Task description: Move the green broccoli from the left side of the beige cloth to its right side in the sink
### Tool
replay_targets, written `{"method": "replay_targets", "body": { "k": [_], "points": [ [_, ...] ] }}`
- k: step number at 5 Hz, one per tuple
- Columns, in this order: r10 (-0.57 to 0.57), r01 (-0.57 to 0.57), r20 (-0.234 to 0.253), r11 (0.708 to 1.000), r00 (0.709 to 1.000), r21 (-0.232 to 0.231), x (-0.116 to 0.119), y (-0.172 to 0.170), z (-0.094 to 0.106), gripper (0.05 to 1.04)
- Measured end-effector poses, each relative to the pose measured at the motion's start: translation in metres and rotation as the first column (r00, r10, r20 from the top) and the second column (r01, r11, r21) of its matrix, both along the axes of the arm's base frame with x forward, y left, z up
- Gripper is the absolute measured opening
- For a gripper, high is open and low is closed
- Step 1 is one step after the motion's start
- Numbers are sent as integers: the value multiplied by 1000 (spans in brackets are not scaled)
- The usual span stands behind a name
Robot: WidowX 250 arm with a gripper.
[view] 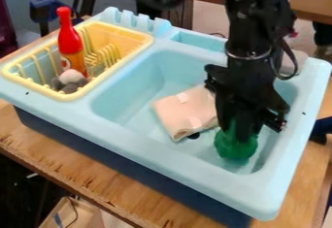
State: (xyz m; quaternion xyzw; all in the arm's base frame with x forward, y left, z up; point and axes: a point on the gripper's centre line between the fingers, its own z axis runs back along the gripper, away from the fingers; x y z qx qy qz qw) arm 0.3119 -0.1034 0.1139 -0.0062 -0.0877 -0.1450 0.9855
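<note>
1. Bottle (69, 40), red, upright in the yellow rack (65, 97) with a grey-and-white toy (70, 80).
2. Cloth (183, 115), folded, in the sink (149, 142).
3. Gripper (236, 134) at the green toy (237, 150) in the sink; whether it is closed, I cannot tell.

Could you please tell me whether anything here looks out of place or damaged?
The wooden table looks rough and chipped along its near edge, with dark patches. A folded cloth lies askew in the sink, and a red bottle stands in the yellow dish rack, a slightly odd spot. I can see no spill.
</note>
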Motion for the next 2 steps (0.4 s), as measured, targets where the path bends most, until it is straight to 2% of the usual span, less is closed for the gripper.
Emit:
{"method": "replay_targets", "body": {
  "k": [2],
  "points": [
    [1, -1, 18, 1000, 1000, -13, 25, -9, -2, 371]
  ]
}}
